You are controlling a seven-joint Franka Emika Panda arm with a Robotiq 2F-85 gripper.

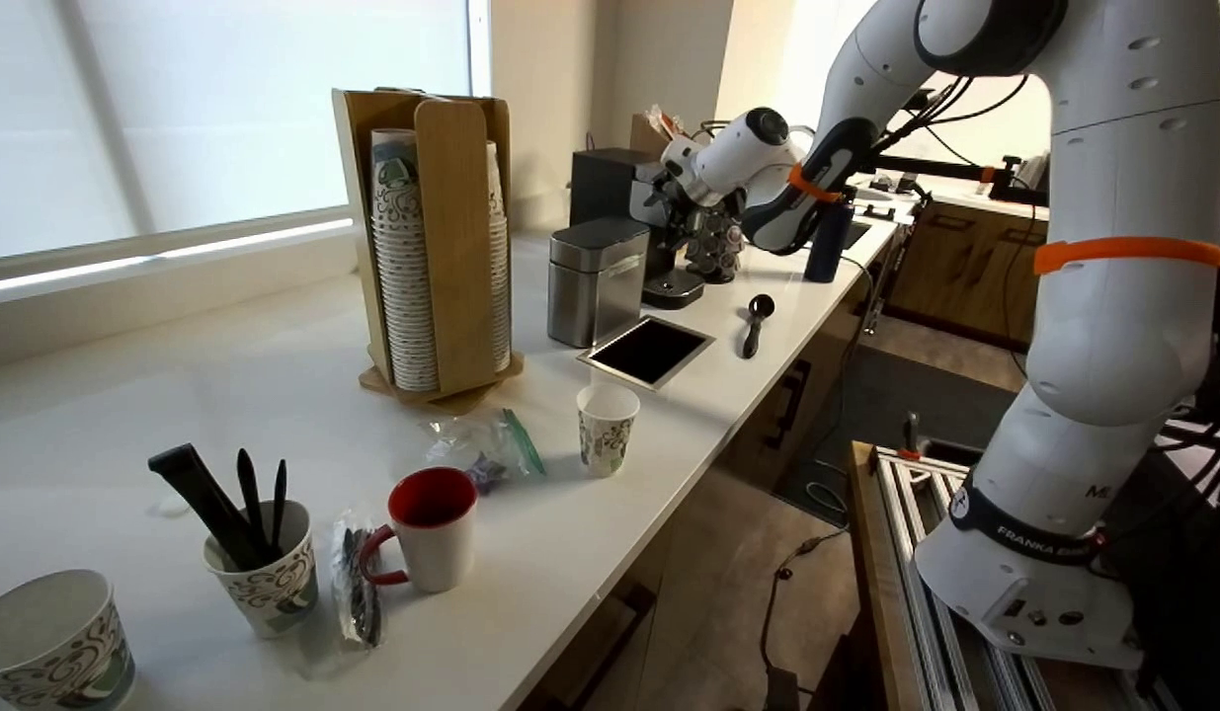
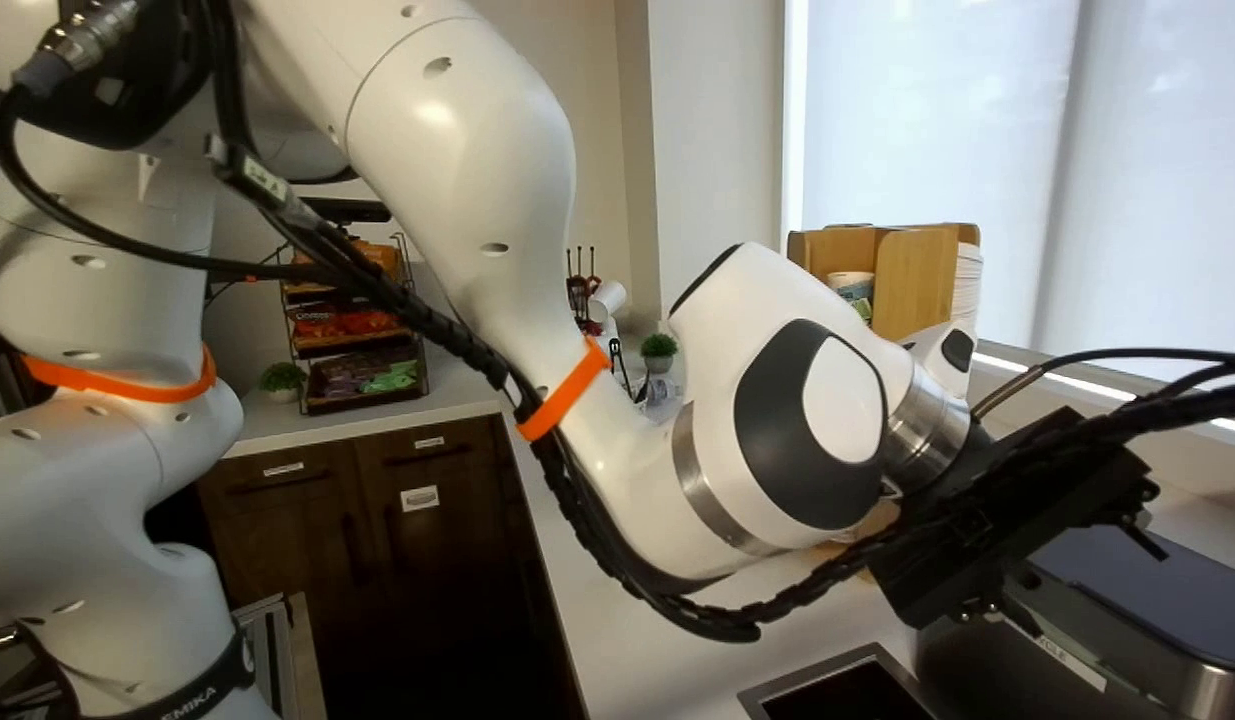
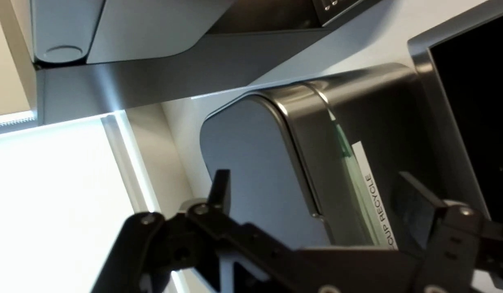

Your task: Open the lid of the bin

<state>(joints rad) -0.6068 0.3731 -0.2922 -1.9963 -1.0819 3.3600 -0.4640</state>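
The bin (image 1: 573, 308) is a silver-grey metal canister standing upright on the counter. Its flat grey lid (image 1: 602, 233) lies closed on top. In the wrist view the lid (image 3: 255, 150) fills the middle, and the bin's side (image 3: 373, 106) carries a white label; a pale green strip shows beside it. My gripper (image 3: 319, 189) is open, with one finger over the lid and the other over the bin's labelled side. Nothing is between the fingers, and I cannot tell whether they touch the bin. In an exterior view the lid (image 2: 1157, 590) is partly hidden by the wrist hardware.
A dark framed opening (image 1: 649, 353) is set into the counter beside the bin. A coffee machine (image 1: 610, 183) stands behind it. A wooden cup holder (image 1: 451, 257), a paper cup (image 1: 607, 434), a black scoop (image 1: 756, 321) and a dark blue bottle (image 1: 829, 247) also stand or lie on the counter.
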